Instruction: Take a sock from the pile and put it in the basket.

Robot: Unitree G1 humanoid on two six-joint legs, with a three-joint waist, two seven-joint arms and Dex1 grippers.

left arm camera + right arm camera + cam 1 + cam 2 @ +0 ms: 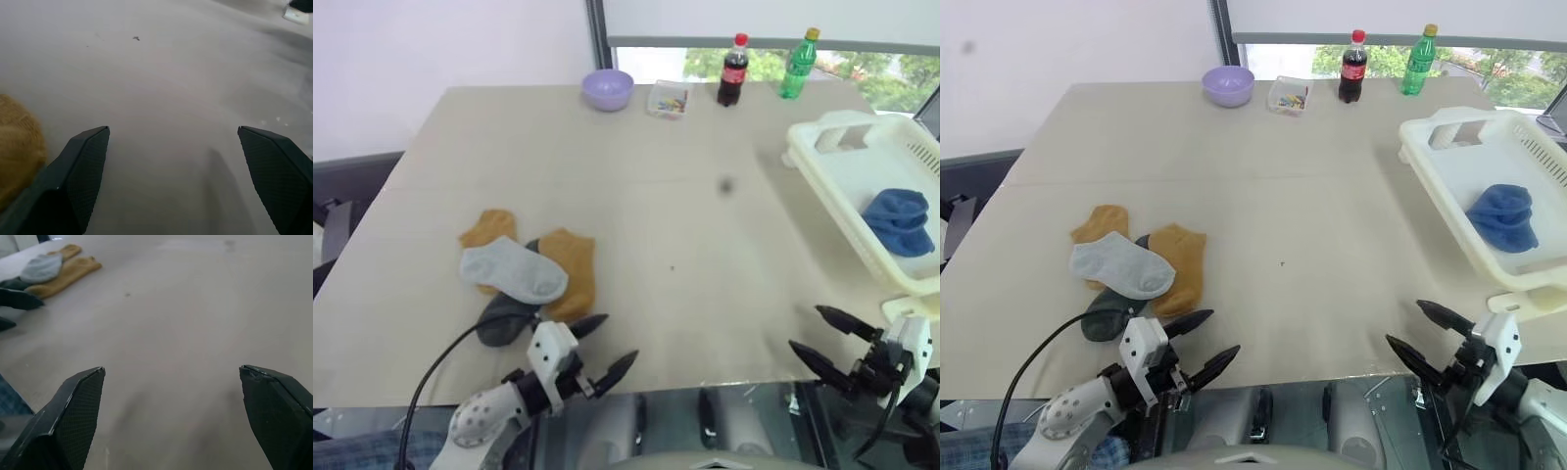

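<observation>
The pile point(524, 274) lies on the table point(685, 235), just ahead of the left gripper point(599, 346), whose fingers gape empty; the right gripper point(822, 341), also wide open and empty, sits nearer the basket point(862, 166).

Pretty even daylight, coming in from the window point(862, 69) behind the far end of the table point(636, 196). Shadows are soft, barely there. There's a dark smudge on the left eye view. Both wrist views look hazy and washed out up close.

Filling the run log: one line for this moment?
left claw: open, empty | right claw: open, empty | pile: on table | basket: blue sock inside
</observation>
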